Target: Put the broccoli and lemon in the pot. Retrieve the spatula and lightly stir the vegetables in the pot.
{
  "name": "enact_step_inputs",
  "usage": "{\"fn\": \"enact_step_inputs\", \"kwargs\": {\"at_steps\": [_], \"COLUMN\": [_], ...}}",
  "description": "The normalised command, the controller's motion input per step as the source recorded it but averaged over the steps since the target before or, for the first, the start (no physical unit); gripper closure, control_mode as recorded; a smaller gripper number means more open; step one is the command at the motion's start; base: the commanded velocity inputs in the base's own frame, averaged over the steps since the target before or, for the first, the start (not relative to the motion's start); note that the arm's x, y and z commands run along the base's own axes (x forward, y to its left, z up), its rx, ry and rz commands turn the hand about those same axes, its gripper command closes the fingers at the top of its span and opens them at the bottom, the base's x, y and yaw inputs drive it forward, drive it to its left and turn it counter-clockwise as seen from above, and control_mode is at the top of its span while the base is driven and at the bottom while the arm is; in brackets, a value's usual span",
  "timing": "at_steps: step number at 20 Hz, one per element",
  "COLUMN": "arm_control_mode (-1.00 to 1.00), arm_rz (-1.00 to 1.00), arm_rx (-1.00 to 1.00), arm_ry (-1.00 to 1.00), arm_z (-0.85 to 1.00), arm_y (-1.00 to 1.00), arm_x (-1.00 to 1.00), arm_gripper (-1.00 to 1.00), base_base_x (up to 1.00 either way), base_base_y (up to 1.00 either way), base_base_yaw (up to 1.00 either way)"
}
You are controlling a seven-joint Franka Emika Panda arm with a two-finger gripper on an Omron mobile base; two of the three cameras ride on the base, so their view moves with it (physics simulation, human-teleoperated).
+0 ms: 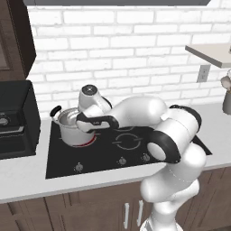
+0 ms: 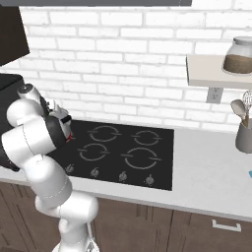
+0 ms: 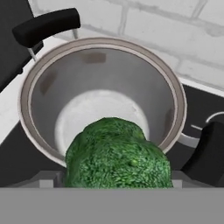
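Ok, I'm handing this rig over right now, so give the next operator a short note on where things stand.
Gripper: above the pot, broccoli between the jaws; grip or release cannot be told.
Broccoli: at the gripper, over the pot's open mouth, not yet on the bottom.
Pot: on the cooktop's left burner, bottom bare.
Done: broccoli carried to the pot.
Left: drop broccoli, add lemon, fetch spatula, stir lightly.

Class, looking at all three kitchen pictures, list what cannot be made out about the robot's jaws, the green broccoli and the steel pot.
- Hand view: the bright-green broccoli floret hides the jaws, so grip or release is unclear.
- Left base view: the white arm covers part of the shiny steel pot; the floret is unseen there.
- Right base view: the arm hides the pot.
- Hand view: the pot's floor behind the floret is hidden.
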Motion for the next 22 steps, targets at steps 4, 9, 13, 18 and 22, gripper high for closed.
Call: {"fn": "enact_step_inputs", "kwargs": {"at_steps": [4, 9, 13, 18, 22], "arm_control_mode": [-1.00, -1.00, -1.00, -1.00, -1.00], "arm_rz": [0.00, 0.00, 0.00, 0.00, -0.05], "arm_rx": [0.00, 0.03, 0.03, 0.01, 0.01], "arm_ry": [0.00, 0.00, 0.00, 0.00, -0.09], "arm_z": [0.26, 0.40, 0.22, 0.04, 0.69], "arm_y": [0.00, 0.08, 0.25, 0.22, -0.22], "arm_x": [0.39, 0.34, 0.30, 0.32, -0.92], "arm_gripper": [-1.00, -1.00, -1.00, -1.00, -1.00], "base_base_x": [0.00, 0.00, 0.00, 0.00, 0.00], "base_base_y": [0.00, 0.00, 0.00, 0.00, 0.00], "base_base_yaw": [0.00, 0.00, 0.00, 0.00, 0.00]}}
